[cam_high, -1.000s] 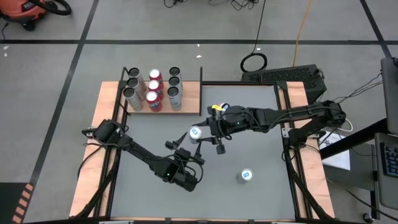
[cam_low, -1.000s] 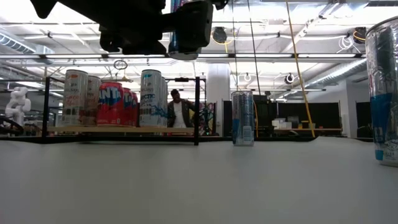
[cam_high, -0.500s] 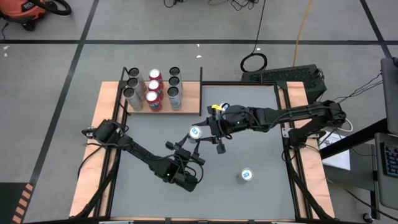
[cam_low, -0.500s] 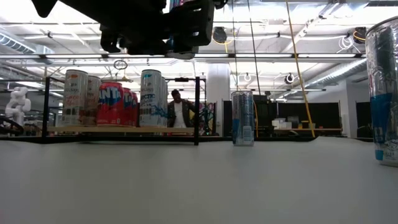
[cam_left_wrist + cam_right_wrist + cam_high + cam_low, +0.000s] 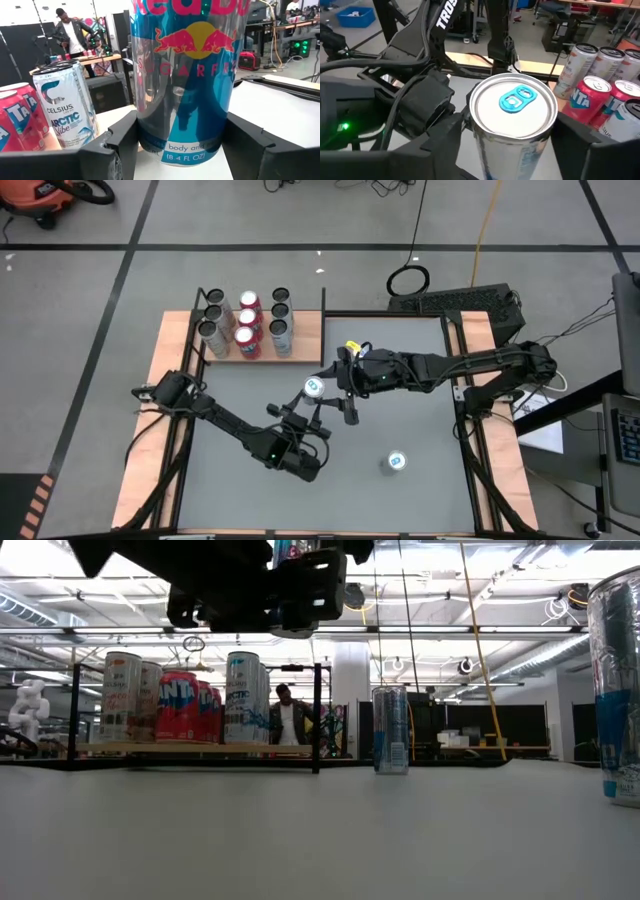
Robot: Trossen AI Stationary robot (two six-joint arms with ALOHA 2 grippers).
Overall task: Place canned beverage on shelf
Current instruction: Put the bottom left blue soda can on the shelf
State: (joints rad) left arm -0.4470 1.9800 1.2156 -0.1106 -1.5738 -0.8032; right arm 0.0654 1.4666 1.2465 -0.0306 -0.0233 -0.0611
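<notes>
The can (image 5: pixel 314 388) is mid-handoff above the tabletop (image 5: pixel 400 420), my left gripper (image 5: pixel 305 423) has its jaws clamped low on it, the right gripper (image 5: pixel 335 392) has its jaws spread loose around the top, so I'm worried a weak grip drops it.

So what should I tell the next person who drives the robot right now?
Left pincer: shut on the blue-and-silver can, held up off the table.
Right pincer: right beside that same can; can't tell if it is holding on.
Shelf: at the table's far left corner, with other cans standing on it.
Done: the can is lifted and in the left pincer.
Left to do: get the right pincer clear, carry the can to the shelf and stand it there. Two more cans wait on the table.
</notes>
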